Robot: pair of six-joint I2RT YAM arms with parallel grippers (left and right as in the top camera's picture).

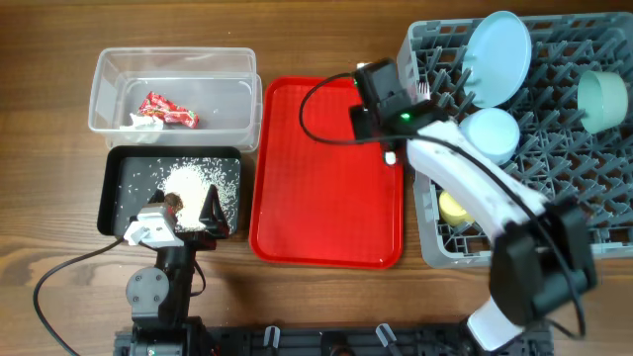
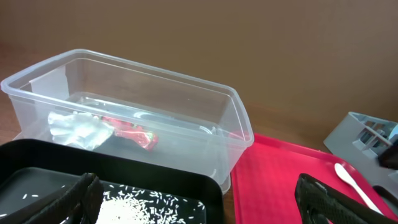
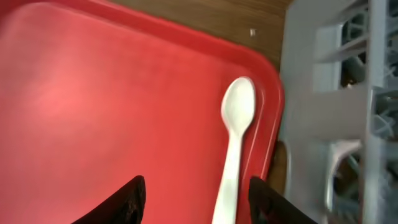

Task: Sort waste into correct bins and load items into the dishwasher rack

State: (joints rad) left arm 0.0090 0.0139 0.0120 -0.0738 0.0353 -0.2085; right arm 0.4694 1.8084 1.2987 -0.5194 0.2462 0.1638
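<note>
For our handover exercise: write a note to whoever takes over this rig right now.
Left gripper: open, empty, by the black tray.
Right gripper: open, still above the spoon on the red tray, not yet closed.
Done: wrapper and napkin in clear tub; rice and brown lump in black tray; plate, blue bowl, mint bowl, yellow cup in rack.
Left: spoon into rack; fork not clearly visible.
</note>
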